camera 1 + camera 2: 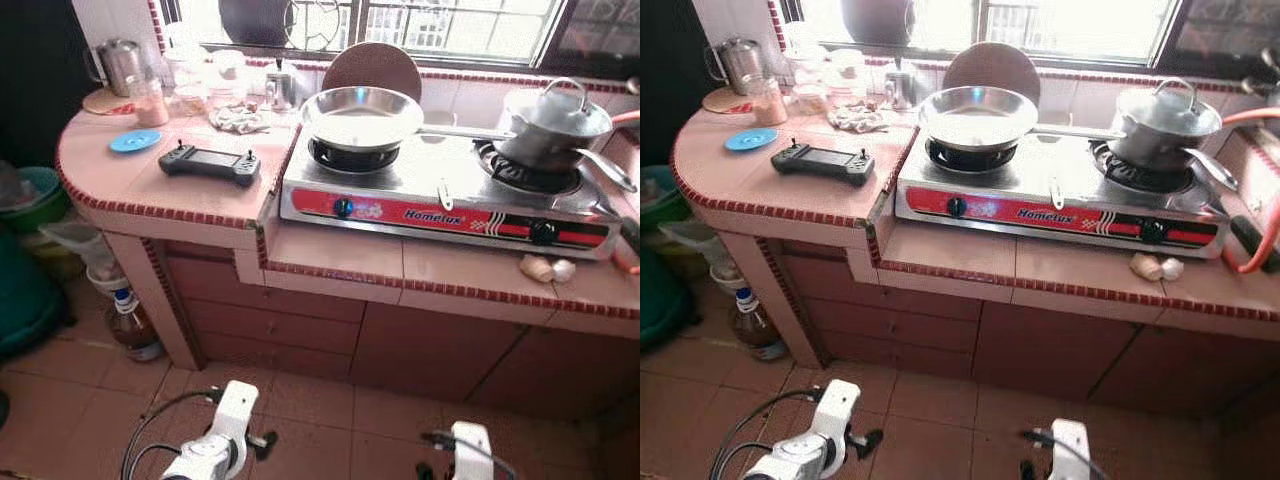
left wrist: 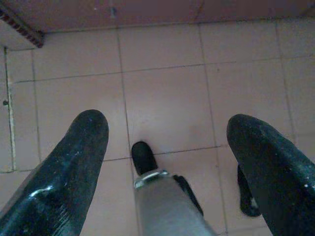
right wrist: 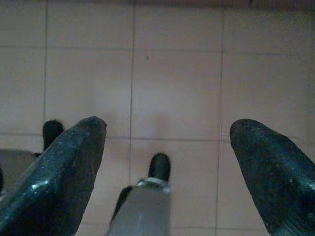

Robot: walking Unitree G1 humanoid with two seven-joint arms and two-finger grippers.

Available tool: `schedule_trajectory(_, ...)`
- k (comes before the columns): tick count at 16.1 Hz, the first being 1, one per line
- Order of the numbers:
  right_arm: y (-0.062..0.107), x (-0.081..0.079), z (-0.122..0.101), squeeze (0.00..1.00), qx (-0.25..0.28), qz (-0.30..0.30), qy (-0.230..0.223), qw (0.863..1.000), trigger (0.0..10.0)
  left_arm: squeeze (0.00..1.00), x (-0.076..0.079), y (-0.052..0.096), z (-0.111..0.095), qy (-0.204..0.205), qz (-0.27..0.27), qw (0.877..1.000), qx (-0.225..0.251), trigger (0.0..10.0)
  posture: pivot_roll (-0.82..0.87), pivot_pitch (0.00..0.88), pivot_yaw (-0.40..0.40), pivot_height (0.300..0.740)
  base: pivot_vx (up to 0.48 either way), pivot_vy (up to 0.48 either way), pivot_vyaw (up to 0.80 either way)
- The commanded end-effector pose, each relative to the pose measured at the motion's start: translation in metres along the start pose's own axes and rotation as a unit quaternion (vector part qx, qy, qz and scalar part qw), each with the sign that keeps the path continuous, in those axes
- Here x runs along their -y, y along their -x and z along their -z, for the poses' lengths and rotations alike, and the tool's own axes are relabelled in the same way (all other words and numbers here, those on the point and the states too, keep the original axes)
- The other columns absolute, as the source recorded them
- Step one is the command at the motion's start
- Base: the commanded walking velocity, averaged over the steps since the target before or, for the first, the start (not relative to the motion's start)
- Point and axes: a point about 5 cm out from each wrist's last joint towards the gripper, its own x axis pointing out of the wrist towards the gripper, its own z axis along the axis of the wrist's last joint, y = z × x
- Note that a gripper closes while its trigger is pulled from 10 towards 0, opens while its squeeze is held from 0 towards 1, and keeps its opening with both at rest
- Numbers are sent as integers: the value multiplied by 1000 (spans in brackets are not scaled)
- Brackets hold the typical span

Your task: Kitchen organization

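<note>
Your robot stands back from the tiled counter (image 1: 200, 190), both arms hanging low over the floor tiles (image 2: 167, 98). No item is in hand yet; I judge this as the approach step, before any first pick.

Far left: a metal kettle (image 1: 120, 62) by the wall, a glass jar (image 1: 150, 100) beside it, then a blue lid (image 1: 134, 141) lying flat. Just right of the lid, a black handheld controller (image 1: 209, 164) sits near the counter edge. Behind it, a crumpled cloth (image 1: 238, 120) and several containers under the window, too washed out to name.

Centre: a two-burner stove (image 1: 440, 205). A steel frying pan (image 1: 362, 115) rests on its left burner, a round board upright behind it. A lidded pot (image 1: 553, 122) sits on the right burner. Two garlic bulbs (image 1: 548, 268) lie on the counter in front of the stove's right end.

Left gripper (image 2: 167, 142): fingers spread wide, nothing between them. Right gripper (image 3: 165, 142): likewise parted and empty.

Next move, as I judge it: step closer, since the counter looks beyond reach from here. Then raise one arm to a loose item, the lid or controller being nearest the edge on the left.
</note>
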Motion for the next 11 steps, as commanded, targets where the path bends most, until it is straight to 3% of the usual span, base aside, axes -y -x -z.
schedule_trajectory(1, -1, 0, -15, 0, 31, -3, 25, 999, 10000, 0, -3, 0, -6, 0, -9, 1000, 6, 10000, 103, 0, -55, 740, 0, 0, 0)
schedule_trajectory(3, -2, -8, -26, 0, 55, -14, 47, 997, 10000, 0, -2, 0, -8, -7, -2, 1000, 16, 10000, 111, 0, -63, 740, 0, 0, 0)
schedule_trajectory(5, -2, -25, -38, 0, 84, -76, 16, 993, 10000, 0, -4, 1, -15, -23, 6, 998, 51, 10000, 112, 0, -71, 740, 0, 0, 0)
schedule_trajectory(6, -2, -30, -44, 0, 106, -74, 40, 991, 10000, 0, -6, 2, -24, -62, 11, 995, 79, 10000, 126, 0, -79, 740, 0, 0, 0)
schedule_trajectory(9, 4, -37, -70, 0, 187, -113, 44, 975, 10000, 0, -23, 11, -62, -59, 7, 983, 175, 10000, 160, 0, -78, 740, 0, 0, 0)
schedule_trajectory(11, 7, -32, -71, 0, 198, -124, 47, 971, 10000, 0, -26, 14, -62, -69, 20, 980, 185, 10000, 169, 0, -82, 740, 0, 0, 0)
